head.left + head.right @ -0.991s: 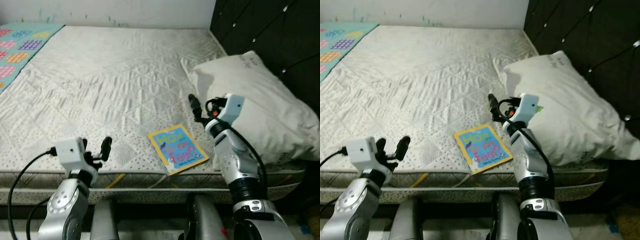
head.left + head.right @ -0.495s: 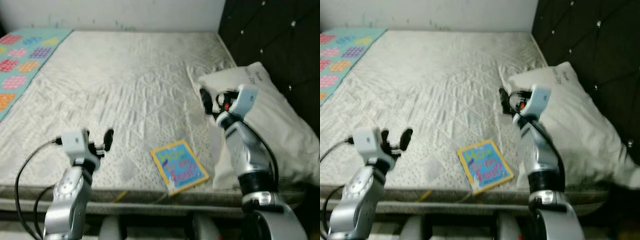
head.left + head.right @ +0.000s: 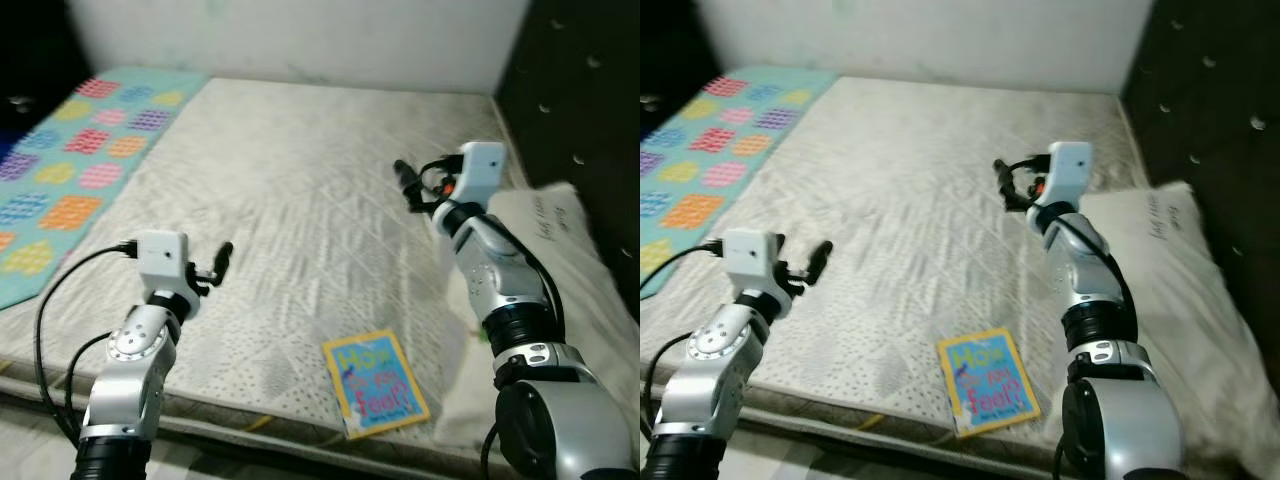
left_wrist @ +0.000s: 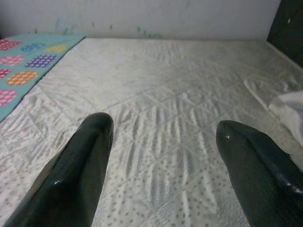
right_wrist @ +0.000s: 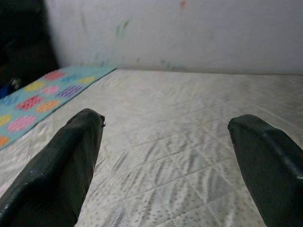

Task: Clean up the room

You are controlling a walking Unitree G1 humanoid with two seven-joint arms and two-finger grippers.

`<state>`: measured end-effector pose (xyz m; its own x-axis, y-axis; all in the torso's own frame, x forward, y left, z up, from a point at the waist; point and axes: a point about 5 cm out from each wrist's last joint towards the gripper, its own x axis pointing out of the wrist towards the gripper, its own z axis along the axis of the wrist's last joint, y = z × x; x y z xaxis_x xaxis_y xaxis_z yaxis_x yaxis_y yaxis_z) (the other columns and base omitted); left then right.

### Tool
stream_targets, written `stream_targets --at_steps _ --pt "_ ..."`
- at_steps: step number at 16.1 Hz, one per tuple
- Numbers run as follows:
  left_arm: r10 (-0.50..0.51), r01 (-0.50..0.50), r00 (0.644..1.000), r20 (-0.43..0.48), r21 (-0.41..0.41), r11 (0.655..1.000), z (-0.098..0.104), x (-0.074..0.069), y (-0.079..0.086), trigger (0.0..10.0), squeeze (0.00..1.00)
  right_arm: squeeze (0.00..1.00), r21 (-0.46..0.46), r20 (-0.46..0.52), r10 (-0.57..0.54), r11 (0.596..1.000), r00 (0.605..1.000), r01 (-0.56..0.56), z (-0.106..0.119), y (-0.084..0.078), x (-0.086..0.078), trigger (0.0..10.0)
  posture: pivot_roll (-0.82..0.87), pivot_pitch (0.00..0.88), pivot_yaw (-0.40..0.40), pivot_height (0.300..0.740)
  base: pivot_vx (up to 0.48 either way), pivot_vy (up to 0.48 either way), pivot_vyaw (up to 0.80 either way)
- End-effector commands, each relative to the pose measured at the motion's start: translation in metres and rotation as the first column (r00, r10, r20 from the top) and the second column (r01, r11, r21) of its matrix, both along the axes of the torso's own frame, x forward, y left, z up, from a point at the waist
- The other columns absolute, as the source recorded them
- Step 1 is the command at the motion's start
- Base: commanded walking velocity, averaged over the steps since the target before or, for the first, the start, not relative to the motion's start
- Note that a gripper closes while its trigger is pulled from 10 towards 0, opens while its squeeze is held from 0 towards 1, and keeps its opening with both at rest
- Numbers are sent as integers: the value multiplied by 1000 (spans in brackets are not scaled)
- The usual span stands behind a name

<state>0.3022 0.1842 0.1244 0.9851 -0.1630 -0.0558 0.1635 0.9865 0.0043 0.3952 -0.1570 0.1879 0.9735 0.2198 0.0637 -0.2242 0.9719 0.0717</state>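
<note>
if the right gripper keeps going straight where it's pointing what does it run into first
Probably nothing soon: the open right gripper points over the bare quilted mattress toward the wall beyond. Depth is hard to judge.

head stereo downward, wrists along mattress (image 3: 300, 200)

A home bedroom is showing here: a quilted white mattress (image 3: 300, 200), a pillow (image 3: 560, 300), a dark tufted headboard (image 3: 580, 90) and a patterned blanket (image 3: 70, 170) are lying together.
</note>
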Motion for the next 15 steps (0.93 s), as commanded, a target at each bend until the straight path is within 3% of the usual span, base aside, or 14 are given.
stream_targets --at_steps 1,4,5,7,8,12,15 --pt "-42 43 998 -38 46 998 -14 -6 -2 10000 0 0 -45 -44 4 999 999 -6 -18 3 -5 10000 23 0 17 740 0 0 0" --pt "-22 22 1000 -20 4 1000 -20 -10 -10 10000 0 0 -36 -74 -17 999 997 15 -48 5 -21 10000 24 0 14 740 0 0 0" --pt "-6 6 1000 -4 -3 1000 -19 -11 -12 10000 0 0 -13 -81 -58 998 995 57 -53 3 -23 10000 23 0 13 740 0 0 0" --pt "80 -82 997 -22 -119 989 -25 -15 -12 10000 0 0 69 -110 -210 974 972 218 -66 -8 -33 10000 34 0 -7 740 0 0 0" --pt "100 -104 994 -31 -138 985 -27 -14 -11 10000 0 0 62 -95 -232 969 968 238 -67 -9 -35 10000 35 0 -10 740 0 0 0" --pt "104 -103 994 12 -90 991 -25 -4 -8 10000 0 0 54 -112 -320 943 941 327 -77 -15 -47 10000 -5 0 -40 740 0 0 0" --pt "149 -147 989 13 -102 984 -30 -8 -3 10000 0 0 26 -73 -298 953 952 301 -78 -11 -58 10000 -55 0 22 740 0 0 0"
